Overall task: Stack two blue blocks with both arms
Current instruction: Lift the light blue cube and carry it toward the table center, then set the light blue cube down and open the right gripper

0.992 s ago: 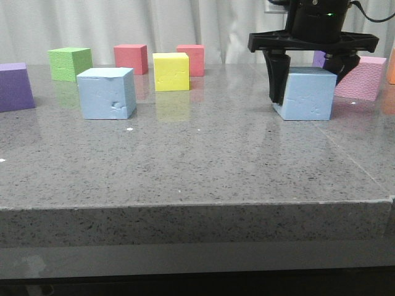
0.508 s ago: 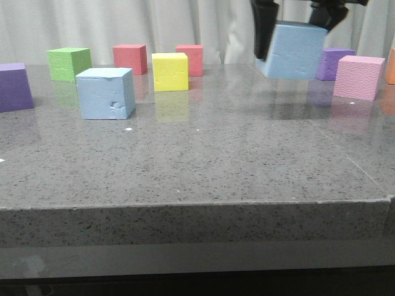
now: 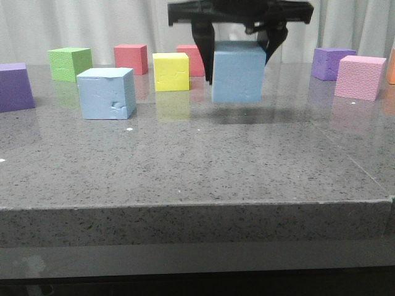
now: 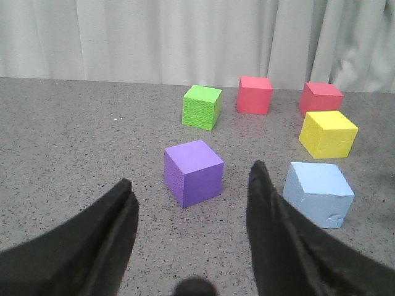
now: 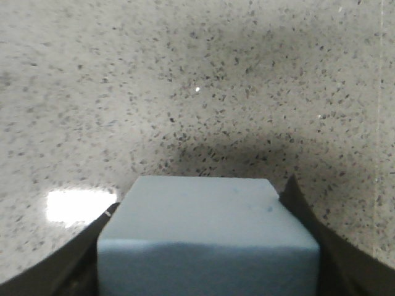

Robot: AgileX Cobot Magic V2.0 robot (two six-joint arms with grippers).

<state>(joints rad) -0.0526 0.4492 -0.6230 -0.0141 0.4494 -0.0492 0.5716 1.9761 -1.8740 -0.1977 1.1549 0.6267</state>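
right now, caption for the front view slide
Right gripper carries a blue block above the table, the other blue block resting at left.

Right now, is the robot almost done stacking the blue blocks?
Not yet. Done: the right gripper has picked up one blue block and holds it above the table. In hand: that block hangs in the air, not over the other blue block. Left: set it on the table, let go, then stack the two. The left gripper is open and empty.

Front cam low at table [image 3: 185, 160] edge; L wrist shares far cubes; R wrist looks straight down, close.
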